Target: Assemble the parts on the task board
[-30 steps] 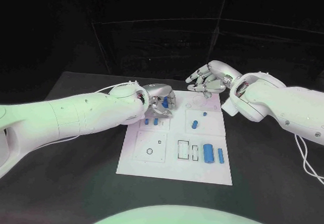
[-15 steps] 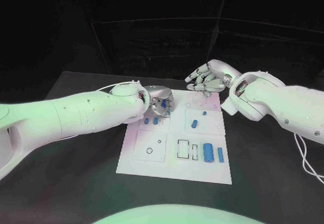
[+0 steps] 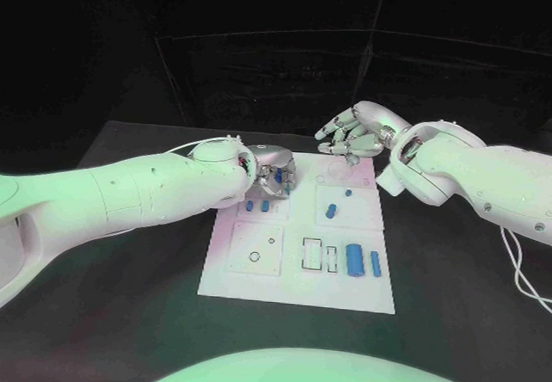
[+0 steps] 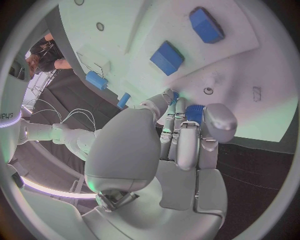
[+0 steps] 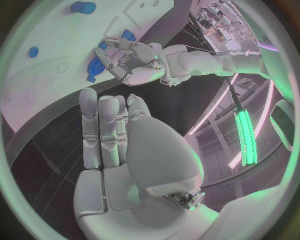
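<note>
The white task board [image 3: 257, 280] lies in the middle of the table. My left hand [image 3: 271, 173] hovers over its far left section and pinches a small blue part [image 4: 194, 112] between its fingertips. Two short blue parts [image 3: 257, 206] stand just in front of that hand. Further blue parts lie at the centre [image 3: 331, 213] and in the near right section [image 3: 354, 258]. In the left wrist view, two blue blocks [image 4: 167, 57] and a blue cylinder [image 4: 96, 80] lie on the board beyond the fingers. My right hand [image 3: 354, 135] floats above the board's far edge, fingers extended and holding nothing.
Black outlined slots [image 3: 312, 254] and a small ring mark [image 3: 255, 258] are printed on the board's near half. Black table [image 3: 470, 287] surrounds the board. A thin white cable [image 3: 526, 282] trails from my right arm at the right side.
My left hand has shifted only very slightly over the board's far left section, still holding the blue part. The right hand has stayed where it was.
</note>
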You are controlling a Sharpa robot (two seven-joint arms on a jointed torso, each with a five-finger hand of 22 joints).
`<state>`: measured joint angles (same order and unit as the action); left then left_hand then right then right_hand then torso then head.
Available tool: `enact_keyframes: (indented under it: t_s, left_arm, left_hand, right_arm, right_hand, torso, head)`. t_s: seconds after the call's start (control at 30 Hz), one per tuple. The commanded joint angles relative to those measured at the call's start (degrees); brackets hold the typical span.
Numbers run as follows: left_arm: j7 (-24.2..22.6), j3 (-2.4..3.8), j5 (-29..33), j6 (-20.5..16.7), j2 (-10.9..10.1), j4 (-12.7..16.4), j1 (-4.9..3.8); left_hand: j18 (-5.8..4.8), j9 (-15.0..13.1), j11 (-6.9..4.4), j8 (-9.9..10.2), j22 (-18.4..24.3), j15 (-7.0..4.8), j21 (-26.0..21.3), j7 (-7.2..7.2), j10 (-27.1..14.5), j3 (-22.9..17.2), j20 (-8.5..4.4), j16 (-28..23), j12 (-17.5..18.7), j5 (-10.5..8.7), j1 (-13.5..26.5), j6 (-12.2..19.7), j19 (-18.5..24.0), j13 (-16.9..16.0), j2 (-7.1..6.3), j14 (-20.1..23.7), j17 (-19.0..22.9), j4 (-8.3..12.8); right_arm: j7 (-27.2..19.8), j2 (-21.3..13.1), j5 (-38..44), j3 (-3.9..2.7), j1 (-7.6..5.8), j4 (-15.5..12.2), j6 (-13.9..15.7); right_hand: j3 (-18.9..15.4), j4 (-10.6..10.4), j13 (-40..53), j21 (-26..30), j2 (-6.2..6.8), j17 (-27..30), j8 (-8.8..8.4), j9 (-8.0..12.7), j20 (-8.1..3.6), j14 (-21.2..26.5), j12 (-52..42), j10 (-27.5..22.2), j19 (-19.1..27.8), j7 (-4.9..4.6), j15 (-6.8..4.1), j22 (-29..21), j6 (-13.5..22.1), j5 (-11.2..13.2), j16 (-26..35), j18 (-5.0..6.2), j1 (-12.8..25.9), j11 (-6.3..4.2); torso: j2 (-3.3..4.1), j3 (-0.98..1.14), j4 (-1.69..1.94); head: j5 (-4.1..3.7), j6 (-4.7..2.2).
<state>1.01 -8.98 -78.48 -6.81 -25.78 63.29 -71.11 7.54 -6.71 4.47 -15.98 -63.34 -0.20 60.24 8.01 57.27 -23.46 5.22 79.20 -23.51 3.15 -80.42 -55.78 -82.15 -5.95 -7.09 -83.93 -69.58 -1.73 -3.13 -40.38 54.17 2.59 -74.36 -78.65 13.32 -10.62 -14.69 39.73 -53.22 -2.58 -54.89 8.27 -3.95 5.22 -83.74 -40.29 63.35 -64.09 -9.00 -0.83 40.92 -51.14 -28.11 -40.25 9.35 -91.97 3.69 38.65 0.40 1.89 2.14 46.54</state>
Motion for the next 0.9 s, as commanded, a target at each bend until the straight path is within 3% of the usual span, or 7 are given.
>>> enact_keyframes:
  t_s: [0.03,0.3,0.7,0.9]
  left_arm:
    - [1.2,-0.13,-0.6,2.1,0.1,-0.1,0.14]
    - [1.6,-0.12,-0.9,2.1,0.1,0.0,0.16]
    - [-0.7,0.02,0.0,-3.9,-1.3,2.1,0.16]
    - [-1.2,0.97,1.0,-4.7,-3.2,4.3,0.13]
  left_hand:
    - [-1.1,0.1,-0.13,0.3,-0.2,-0.37,0.4,-0.09,0.8,-0.7,-0.13,0.3,0.1,0.15,-0.1,-0.7,-0.4,0.1,0.92,-1.9,0.1,0.3]
    - [-1.34,0.2,-0.92,0.0,-1.4,-1.01,1.7,-0.52,3.9,-3.3,-0.68,0.8,-0.1,0.08,-1.7,-3.4,-0.8,0.3,2.67,-2.1,-0.3,2.3]
    - [-1.52,0.5,-0.78,0.5,-2.1,-0.97,2.4,-0.18,4.6,-4.1,-0.8,0.9,0.7,0.07,-1.2,-4.0,-1.0,0.6,2.43,-2.1,-0.2,3.3]
    - [-1.59,0.6,-0.68,0.9,-2.4,-0.87,2.6,-0.08,4.7,-4.4,-0.74,0.9,1.1,0.06,-0.9,-4.0,-1.0,0.7,2.07,-2.0,-0.1,3.7]
  right_arm:
    - [-0.5,0.1,-0.1,-0.04,-0.12,0.0,-0.2]
    - [-0.6,0.1,-0.1,-0.04,-0.12,0.0,-0.2]
    - [-0.6,0.0,-0.1,-0.04,-0.12,-0.1,-0.2]
    - [-0.7,0.0,-0.1,-0.04,-0.11,0.0,-0.2]
  right_hand:
    - [0.4,0.0,-0.1,0.2,0.44,0.1,-0.18,0.1,0.07,-0.6,0.3,-0.4,0.5,-0.05,-0.09,-0.1,-0.4,-0.2,0.3,0.14,-0.1,-0.11]
    - [0.4,0.0,-0.1,0.2,0.44,0.1,-0.18,0.1,0.07,-0.6,0.3,-0.4,0.5,-0.05,-0.09,-0.1,-0.4,-0.2,0.3,0.14,-0.1,-0.11]
    - [0.4,-0.1,-0.1,0.2,0.45,0.0,-0.18,0.1,0.07,-0.6,0.3,-0.4,0.4,-0.05,-0.09,0.0,-0.5,-0.3,0.2,0.14,-0.1,-0.1]
    - [0.4,-0.1,-0.1,0.2,0.45,0.0,-0.18,0.1,0.07,-0.6,0.3,-0.4,0.4,-0.05,-0.09,0.0,-0.5,-0.3,0.2,0.14,-0.1,-0.1]
  torso:
    - [0.02,0.01,0.01]
    - [0.0,0.0,-0.04]
    - [-0.02,-0.01,0.06]
    - [-0.03,-0.03,0.0]
  head:
    - [-0.02,0.07]
    - [-0.02,0.02]
    - [-0.19,-0.06]
    - [-0.22,-0.15]
